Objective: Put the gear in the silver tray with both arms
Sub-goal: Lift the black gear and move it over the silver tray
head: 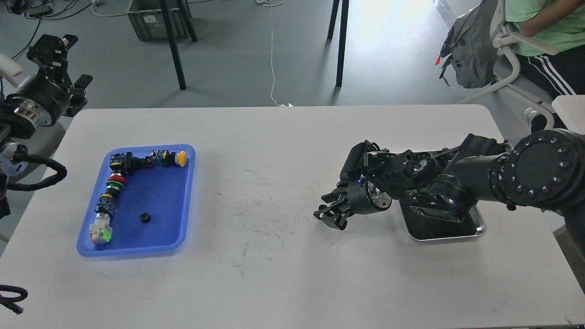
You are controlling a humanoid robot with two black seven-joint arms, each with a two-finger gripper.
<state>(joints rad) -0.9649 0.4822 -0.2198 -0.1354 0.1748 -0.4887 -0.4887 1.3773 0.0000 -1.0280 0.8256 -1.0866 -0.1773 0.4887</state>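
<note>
My right arm (pixel 525 176) reaches in from the right edge, crossing low over the silver tray (pixel 475 230) on the right side of the white table (pixel 283 274) and hiding most of it. My right gripper (pixel 330 214) hangs just left of the tray, above bare tabletop; its dark fingers look slightly parted and hold nothing I can see. Far left, my left gripper (pixel 61 64) is raised off the table's corner, too dark to tell how far apart its fingers stand. A small black gear (pixel 145 218) lies in the blue tray (pixel 180 237), beside a bent row of coloured push-button switches (pixel 118 183).
</note>
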